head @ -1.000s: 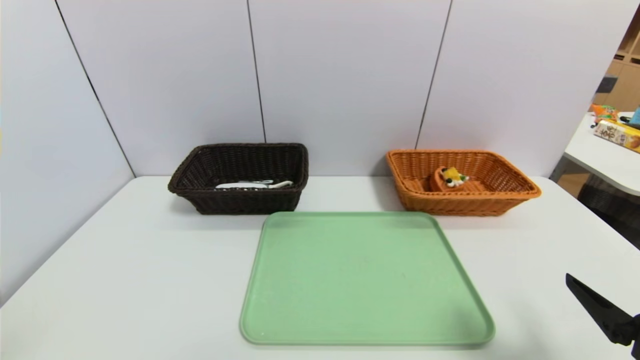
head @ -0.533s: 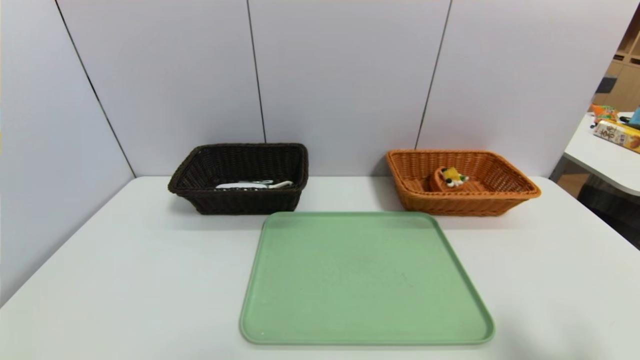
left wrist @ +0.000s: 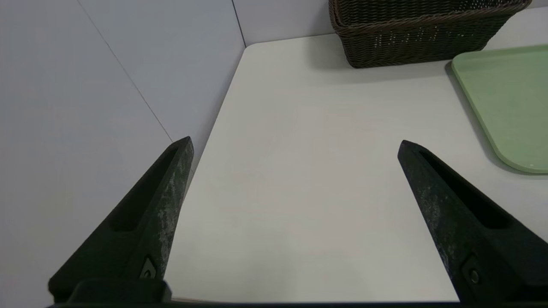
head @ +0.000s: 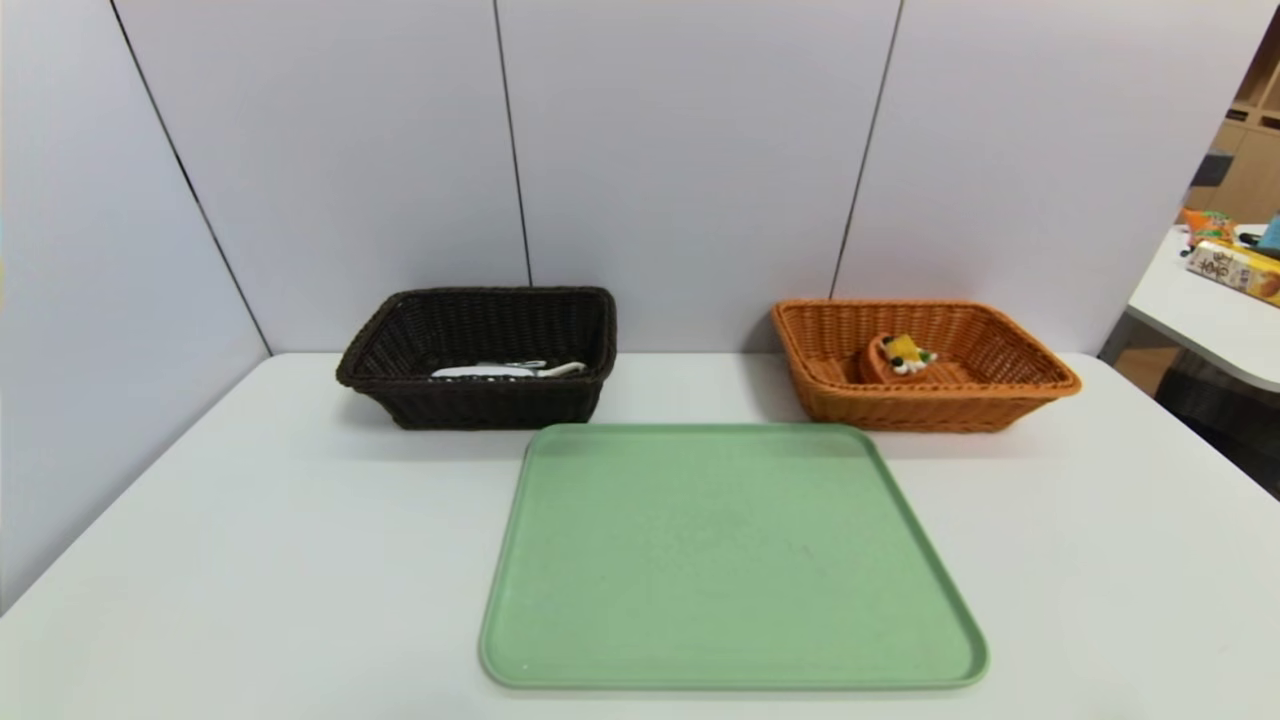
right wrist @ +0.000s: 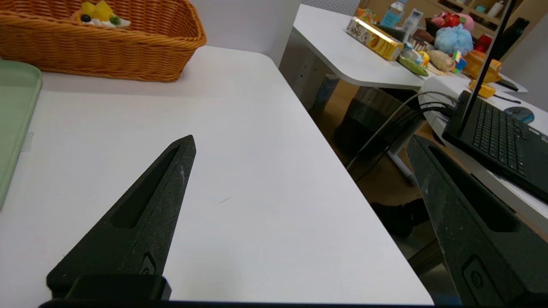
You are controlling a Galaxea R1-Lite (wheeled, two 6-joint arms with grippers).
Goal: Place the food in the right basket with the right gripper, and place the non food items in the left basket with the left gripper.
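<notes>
The food, a toy tart wedge (head: pixel 900 356) (right wrist: pixel 99 13) with yellow fruit and dark berries, lies inside the orange-tan right basket (head: pixel 1040 382) (right wrist: pixel 107 55). White non food items (head: pixel 505 370) lie inside the dark brown left basket (head: pixel 370 365) (left wrist: pixel 411 45). Neither arm shows in the head view. My left gripper (left wrist: pixel 294 145) hangs open over bare table near the left wall, well short of the dark basket. My right gripper (right wrist: pixel 299 143) is open over the table's right edge, empty, with the orange basket far ahead.
A pale green tray (head: pixel 730 560) (left wrist: pixel 509 102) (right wrist: pixel 13 119) lies empty at the table's middle, in front of both baskets. Grey wall panels close off the back and left. Beyond the right edge (right wrist: pixel 342 171) stand a second table with toys (right wrist: pixel 385 42) and a laptop (right wrist: pixel 501 137).
A second ago a black finger of the right gripper showed at the head view's lower right corner. It has since drawn back out of that view. Nothing else in that view has moved.
</notes>
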